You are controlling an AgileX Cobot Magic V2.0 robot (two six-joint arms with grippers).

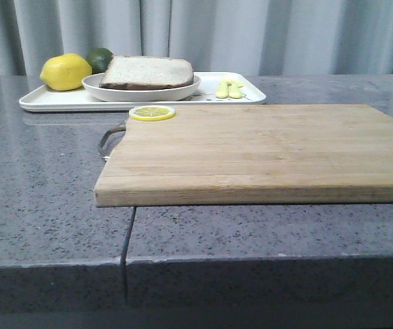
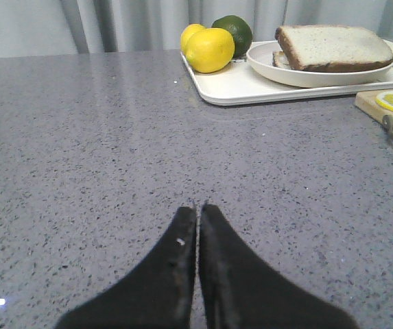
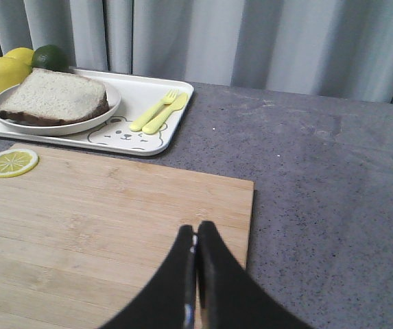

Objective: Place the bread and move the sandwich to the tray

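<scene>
One wooden cutting board [image 1: 265, 154] on grey counter [image 1: 45, 205], lemon slice [image 1: 151, 113] at its far corner. Behind, white tray [image 1: 52, 101] holding plate [image 1: 141, 92] with sandwich [image 1: 148, 72]. Left gripper [image 2: 197, 209] and right gripper [image 3: 195, 229]: jaws together, empty.

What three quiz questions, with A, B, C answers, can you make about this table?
1. Where is the lemon slice?
A. on the wooden cutting board
B. on the plate
C. on the bread

2. What colour are the little fork and knife?
A. red
B. yellow
C. black

3. How is the left hand?
A. holding bread
B. wide open
C. shut, empty

Answers: 1 A, the slice lies on the board's far corner. 2 B, both look pale yellow on the tray. 3 C, its fingers meet with nothing between.
</scene>
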